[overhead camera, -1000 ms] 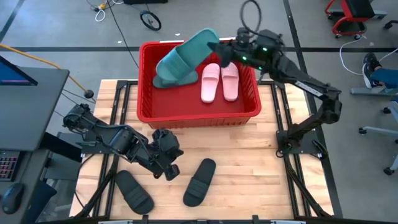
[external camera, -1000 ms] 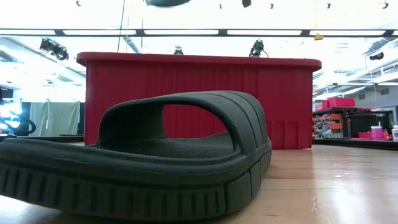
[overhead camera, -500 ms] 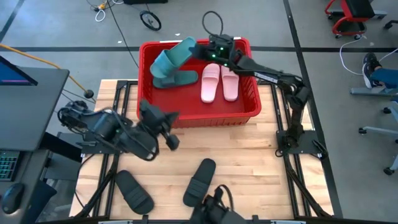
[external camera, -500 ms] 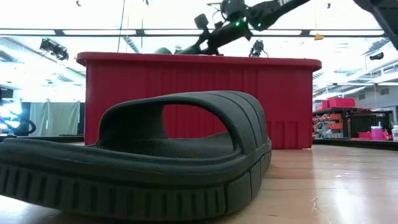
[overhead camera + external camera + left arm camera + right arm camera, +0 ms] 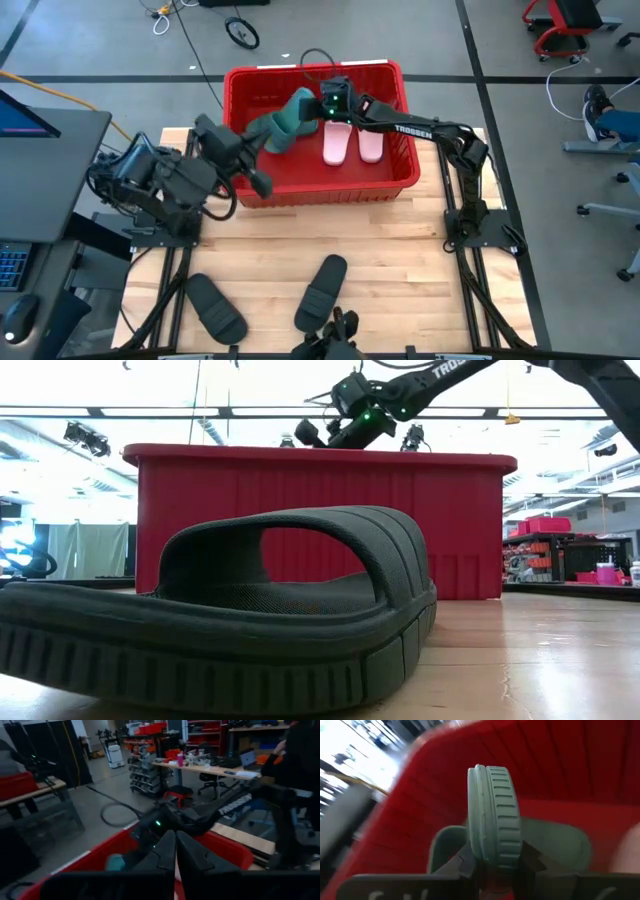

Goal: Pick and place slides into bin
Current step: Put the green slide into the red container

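Observation:
The red bin stands at the table's far middle. Two pale pink slides lie side by side in it. My right gripper reaches over the bin from the right, shut on a dark green slide. The second green slide lies on the bin floor below it. Two black slides lie sole-down on the table near its front edge. My left gripper is shut and empty, raised at the bin's near left corner. My right gripper pinches the green slide's near end between its two fingers, one on each flat face of the sole. The fingers come from the table's right, slanting down. The slide stands on its edge and reaches away from the gripper toward the left, inside the bin.
The nearer black slide fills the low view in front of the bin wall. A dark device sits at the table's near edge. Bare wood lies between the bin and the black slides.
My right gripper has carried the green slide toward the table's left and down into the bin, over the other green slide. My left gripper has risen from beside the black slides and gone toward the far edge, up to the bin's near left corner.

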Available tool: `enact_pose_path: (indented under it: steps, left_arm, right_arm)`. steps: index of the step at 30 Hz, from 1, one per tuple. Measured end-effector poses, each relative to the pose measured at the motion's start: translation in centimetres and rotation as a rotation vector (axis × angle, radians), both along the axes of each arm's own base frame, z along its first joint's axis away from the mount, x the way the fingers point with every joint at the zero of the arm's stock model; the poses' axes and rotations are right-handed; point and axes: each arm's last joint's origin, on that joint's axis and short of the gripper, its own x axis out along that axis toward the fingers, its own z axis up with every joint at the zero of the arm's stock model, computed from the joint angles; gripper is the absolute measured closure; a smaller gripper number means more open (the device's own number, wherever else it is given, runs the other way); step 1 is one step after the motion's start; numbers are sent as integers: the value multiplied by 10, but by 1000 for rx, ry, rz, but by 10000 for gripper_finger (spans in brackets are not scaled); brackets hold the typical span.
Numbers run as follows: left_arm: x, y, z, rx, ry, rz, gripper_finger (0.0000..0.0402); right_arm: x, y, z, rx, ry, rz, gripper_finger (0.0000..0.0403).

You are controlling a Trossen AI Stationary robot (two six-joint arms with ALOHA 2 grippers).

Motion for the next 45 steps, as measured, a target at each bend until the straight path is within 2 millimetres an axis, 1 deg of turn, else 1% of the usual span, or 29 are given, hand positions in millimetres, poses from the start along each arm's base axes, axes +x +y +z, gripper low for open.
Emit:
enact_pose_path:
  steps: [2,6,11,15,18,22,25,28,31,36,39,42,45]
  left_arm:
    - [0,5,2,17,15,15,379]
    - [0,14,5,52,51,43,389]
    - [1,19,4,94,104,56,397]
    - [1,20,4,121,138,54,384]
    - [1,20,4,145,167,49,379]
    - [1,20,4,151,175,48,388]
    - [1,20,4,152,176,47,397]
    - [1,20,4,152,176,47,395]
    - [1,20,4,146,169,48,386]
    - [1,20,4,144,167,49,382]
    - [1,20,4,144,167,49,391]
    - [1,20,4,143,166,49,397]
    - [2,21,4,125,144,57,393]
  right_arm:
    - [1,4,-3,1,38,-3,330]
    - [6,8,-8,0,42,-33,330]
    - [20,7,-34,110,5,-44,331]
    - [35,17,-57,152,25,-41,325]
    - [42,26,-66,152,44,-32,323]
    - [46,34,-66,139,54,-8,318]
    - [47,35,-67,74,106,45,304]
    - [45,32,-67,32,143,114,280]
    - [44,31,-69,63,149,144,250]
    - [34,33,-76,126,264,144,205]
    - [25,34,-72,140,342,153,187]
    - [18,35,-63,116,382,171,179]
    - [11,35,-51,88,399,181,177]
